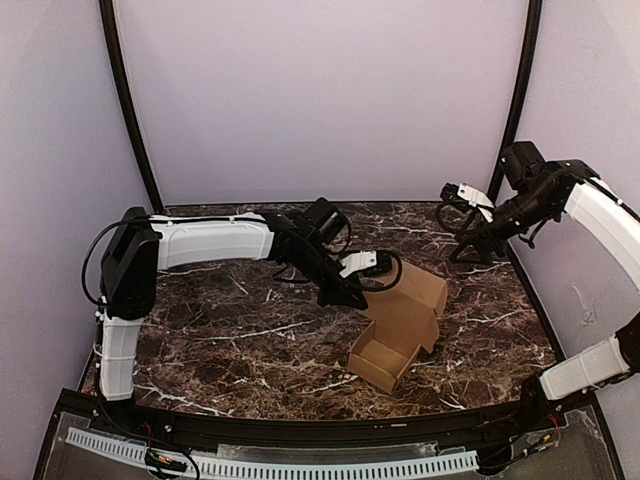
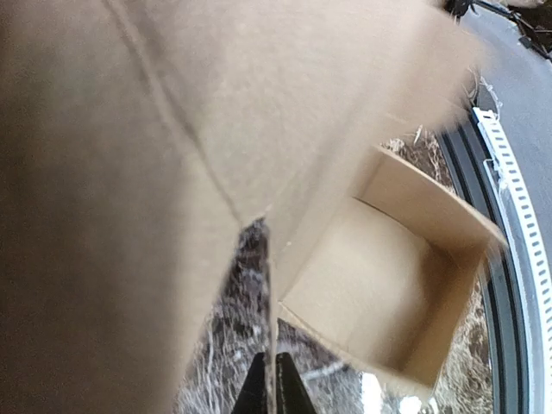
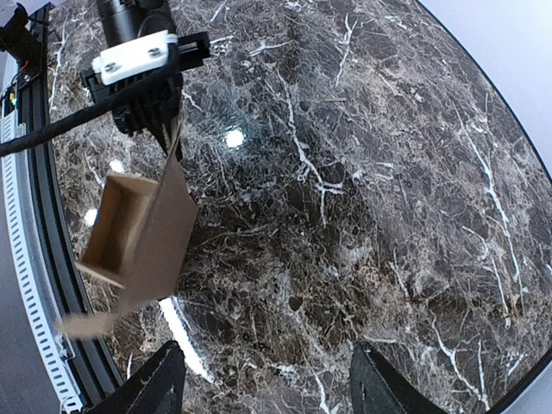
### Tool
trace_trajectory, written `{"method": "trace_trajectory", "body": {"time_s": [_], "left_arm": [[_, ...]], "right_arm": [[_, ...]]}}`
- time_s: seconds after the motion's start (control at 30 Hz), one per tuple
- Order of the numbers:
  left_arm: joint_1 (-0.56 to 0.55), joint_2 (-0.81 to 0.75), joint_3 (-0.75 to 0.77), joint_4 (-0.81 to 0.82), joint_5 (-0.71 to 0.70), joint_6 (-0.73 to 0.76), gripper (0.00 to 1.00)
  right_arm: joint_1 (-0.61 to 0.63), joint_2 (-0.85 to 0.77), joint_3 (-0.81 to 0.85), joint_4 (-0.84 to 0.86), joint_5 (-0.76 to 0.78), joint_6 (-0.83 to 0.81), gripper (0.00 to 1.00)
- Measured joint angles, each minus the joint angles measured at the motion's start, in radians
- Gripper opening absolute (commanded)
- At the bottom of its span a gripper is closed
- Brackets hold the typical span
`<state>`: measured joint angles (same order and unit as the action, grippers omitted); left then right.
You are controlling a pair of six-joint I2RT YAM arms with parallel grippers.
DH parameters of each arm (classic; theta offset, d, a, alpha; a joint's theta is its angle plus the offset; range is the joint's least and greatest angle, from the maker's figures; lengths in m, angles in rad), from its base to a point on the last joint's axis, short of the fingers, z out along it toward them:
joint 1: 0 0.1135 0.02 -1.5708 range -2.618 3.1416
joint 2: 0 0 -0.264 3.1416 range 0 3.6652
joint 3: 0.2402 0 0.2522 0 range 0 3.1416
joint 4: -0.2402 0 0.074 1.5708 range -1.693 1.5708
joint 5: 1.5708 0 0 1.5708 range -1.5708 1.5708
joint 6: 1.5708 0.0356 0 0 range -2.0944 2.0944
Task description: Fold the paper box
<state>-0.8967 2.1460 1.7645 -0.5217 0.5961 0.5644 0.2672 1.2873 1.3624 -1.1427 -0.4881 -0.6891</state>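
Mid-right on the surface (image 1: 230, 330), the paper box (image 1: 400, 330) has its tray formed, but the lid's not closed yet. My left fingers (image 2: 289, 395) pinch the lid flap; right fingers (image 3: 392, 384) hang wide, well apart from it.

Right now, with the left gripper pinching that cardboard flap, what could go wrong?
The left gripper pinches only a thin edge of the box, so the cardboard could slip out or tear. The right gripper is open and well away from the box, so nothing steadies it; a pull might drag or tip it.
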Motion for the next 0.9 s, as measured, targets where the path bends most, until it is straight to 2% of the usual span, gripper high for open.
{"method": "trace_trajectory", "body": {"time_s": [0.13,0.33,0.57,0.7,0.83,0.9], "left_arm": [[0.016,-0.12,-0.159,0.106,-0.107,-0.106,0.01],[0.077,-0.316,-0.418,0.315,-0.342,-0.263,0.01],[0.139,-0.377,-0.497,0.452,-0.54,-0.361,0.01],[0.145,-0.371,-0.512,0.507,-0.593,-0.401,0.03],[0.145,-0.34,-0.525,0.584,-0.614,-0.46,0.05],[0.146,-0.323,-0.539,0.611,-0.617,-0.489,0.05]], "right_arm": [[0.0,0.058,0.019,0.079,-0.03,0.05,0.63],[0.01,0.135,0.026,0.246,-0.023,0.172,0.61],[0.034,0.26,0.02,0.44,-0.002,0.283,0.6],[0.072,0.387,0.024,0.524,-0.002,0.308,0.57],[0.146,0.539,0.063,0.553,-0.004,0.306,0.5],[0.173,0.576,0.075,0.562,-0.011,0.302,0.41]]}}
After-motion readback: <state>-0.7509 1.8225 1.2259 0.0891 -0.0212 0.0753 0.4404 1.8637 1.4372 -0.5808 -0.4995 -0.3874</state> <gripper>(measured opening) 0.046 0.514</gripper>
